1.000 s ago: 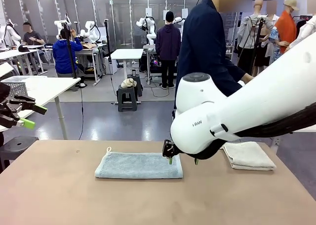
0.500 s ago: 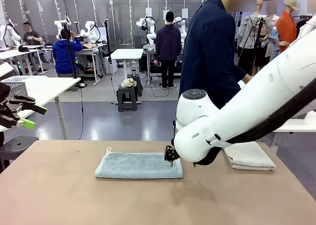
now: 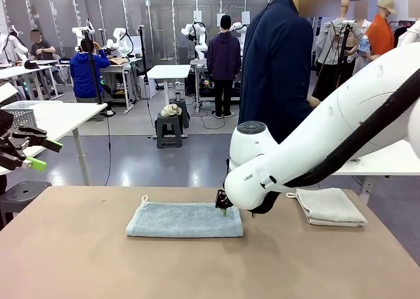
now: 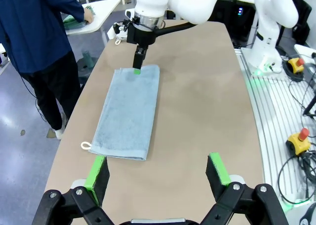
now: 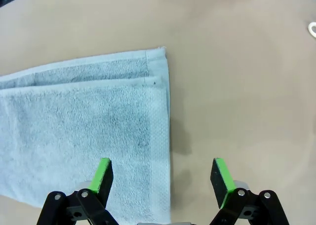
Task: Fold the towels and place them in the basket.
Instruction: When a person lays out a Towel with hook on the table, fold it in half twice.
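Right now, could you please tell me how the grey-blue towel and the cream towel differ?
Colour: the grey-blue towel is pale blue-grey, the cream towel off-white. Shape: the grey-blue towel is a long, flat strip; the cream towel a shorter, thicker stack. Place: the grey-blue towel lies mid-table, the cream towel near the far right corner. Both are folded and lie flat on the table.

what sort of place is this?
Probably a robotics lab or data-collection floor: a white robot arm reaches over a folded pale grey-blue terry towel on a brown table, a red emergency-stop button on a yellow box sits among cables, and white worktables stand behind.
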`<state>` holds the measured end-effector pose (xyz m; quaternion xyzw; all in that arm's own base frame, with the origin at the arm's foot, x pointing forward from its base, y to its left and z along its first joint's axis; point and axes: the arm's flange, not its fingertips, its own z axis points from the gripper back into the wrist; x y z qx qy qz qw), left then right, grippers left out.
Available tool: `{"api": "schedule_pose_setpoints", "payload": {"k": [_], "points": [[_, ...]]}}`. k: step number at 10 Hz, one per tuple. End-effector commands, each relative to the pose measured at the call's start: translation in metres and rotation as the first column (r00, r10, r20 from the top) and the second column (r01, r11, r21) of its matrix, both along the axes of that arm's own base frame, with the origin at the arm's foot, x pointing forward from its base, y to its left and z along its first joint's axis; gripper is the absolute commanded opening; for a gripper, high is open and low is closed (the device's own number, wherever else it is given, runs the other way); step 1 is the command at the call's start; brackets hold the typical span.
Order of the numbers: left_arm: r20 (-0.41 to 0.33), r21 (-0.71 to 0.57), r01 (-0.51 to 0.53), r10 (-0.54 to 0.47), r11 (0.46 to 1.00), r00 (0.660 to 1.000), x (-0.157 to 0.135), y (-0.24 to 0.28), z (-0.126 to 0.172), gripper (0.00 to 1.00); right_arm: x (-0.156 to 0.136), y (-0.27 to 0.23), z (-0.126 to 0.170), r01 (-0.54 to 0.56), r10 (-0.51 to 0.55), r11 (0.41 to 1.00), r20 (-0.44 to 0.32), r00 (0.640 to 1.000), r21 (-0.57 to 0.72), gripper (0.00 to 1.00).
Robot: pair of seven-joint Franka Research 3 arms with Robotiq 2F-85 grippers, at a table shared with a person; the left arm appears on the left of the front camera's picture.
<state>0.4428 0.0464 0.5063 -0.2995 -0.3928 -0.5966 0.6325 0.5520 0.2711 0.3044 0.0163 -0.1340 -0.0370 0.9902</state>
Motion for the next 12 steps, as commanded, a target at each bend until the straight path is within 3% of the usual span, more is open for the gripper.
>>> {"api": "schedule_pose_setpoints", "payload": {"k": [1,4,6,9,10,11,12], "points": [[0.003,-0.005,-0.001,0.001,1.000,1.000,-0.001,0.000,0.002,1.00,0.009,0.010,-0.007,0.058,-0.059,0.998,0.015,0.998,0.008,1.00],[0.003,-0.005,-0.001,0.001,1.000,1.000,-0.001,0.000,0.002,1.00,0.018,0.011,-0.016,0.047,-0.047,0.999,0.002,0.999,0.001,1.00],[0.003,-0.005,-0.001,0.001,1.000,1.000,-0.001,0.000,0.002,1.00,0.021,0.010,-0.021,0.040,-0.040,0.999,-0.008,0.999,0.012,0.80],[0.003,-0.005,-0.001,0.001,1.000,1.000,-0.001,0.000,0.002,1.00,0.022,0.010,-0.025,0.041,-0.041,0.999,-0.007,0.999,0.002,0.80],[0.003,-0.005,-0.001,0.001,1.000,1.000,-0.001,0.000,0.002,1.00,0.022,0.009,-0.025,0.042,-0.042,0.999,-0.014,0.999,0.000,0.60],[0.003,-0.005,-0.001,0.001,1.000,1.000,-0.001,0.000,0.002,1.00,0.022,0.009,-0.026,0.044,-0.044,0.999,-0.019,0.999,0.003,0.60],[0.003,-0.005,-0.001,0.001,1.000,1.000,-0.001,0.000,0.002,1.00,0.021,0.009,-0.027,0.046,-0.046,0.999,-0.026,0.999,0.006,0.41]]}}
